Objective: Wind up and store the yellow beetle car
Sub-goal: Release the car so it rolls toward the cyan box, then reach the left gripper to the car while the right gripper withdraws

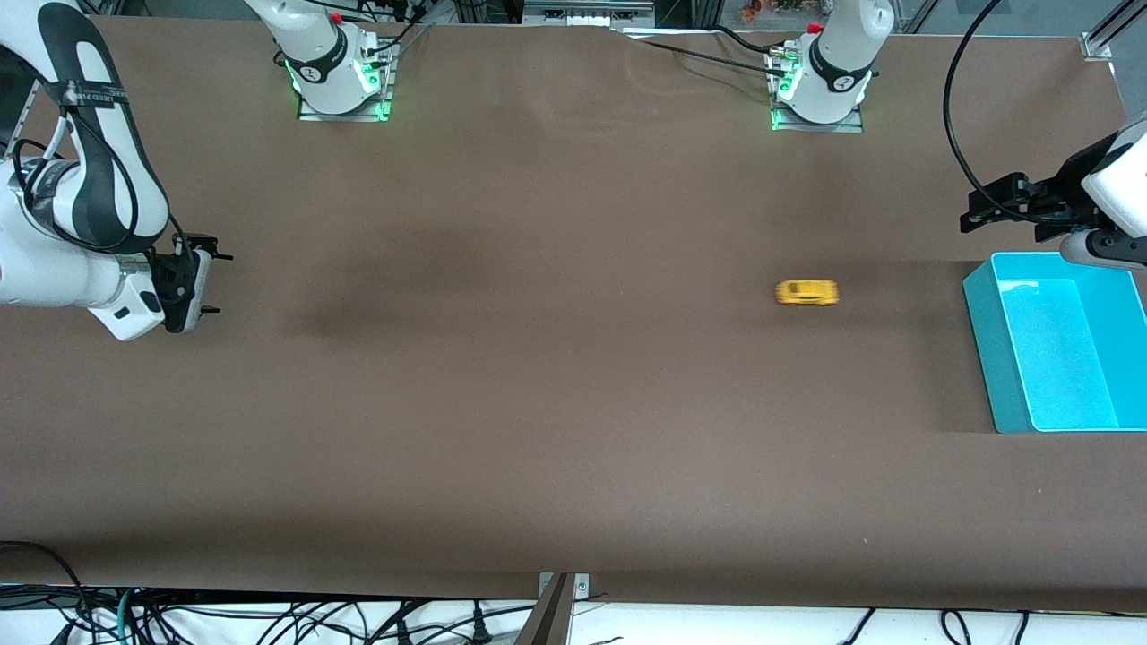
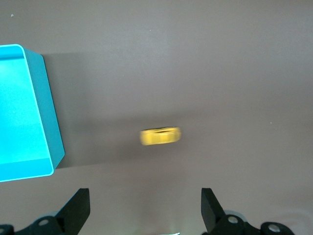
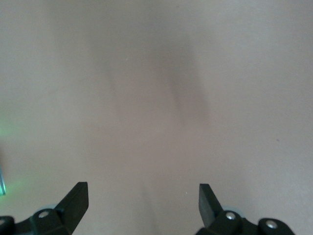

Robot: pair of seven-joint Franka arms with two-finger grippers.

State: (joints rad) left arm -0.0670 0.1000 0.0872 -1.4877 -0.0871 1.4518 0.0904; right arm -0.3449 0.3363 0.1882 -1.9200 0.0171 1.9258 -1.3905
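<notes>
The yellow beetle car [image 1: 806, 293] stands alone on the brown table, between the table's middle and the turquoise bin [image 1: 986, 349], and it looks smeared. It also shows in the left wrist view [image 2: 160, 136], beside the bin [image 2: 49, 112]. My left gripper [image 1: 972, 208] hangs open and empty above the table by the bin's corner, apart from the car; its own view shows its jaws [image 2: 145, 208] wide apart. My right gripper [image 1: 218, 283] is open and empty at the right arm's end of the table, over bare table [image 3: 142, 198].
The bin is empty and sits at the left arm's end of the table. The two arm bases [image 1: 340, 76] [image 1: 820, 85] stand along the table's edge farthest from the front camera. Cables hang below the table's near edge.
</notes>
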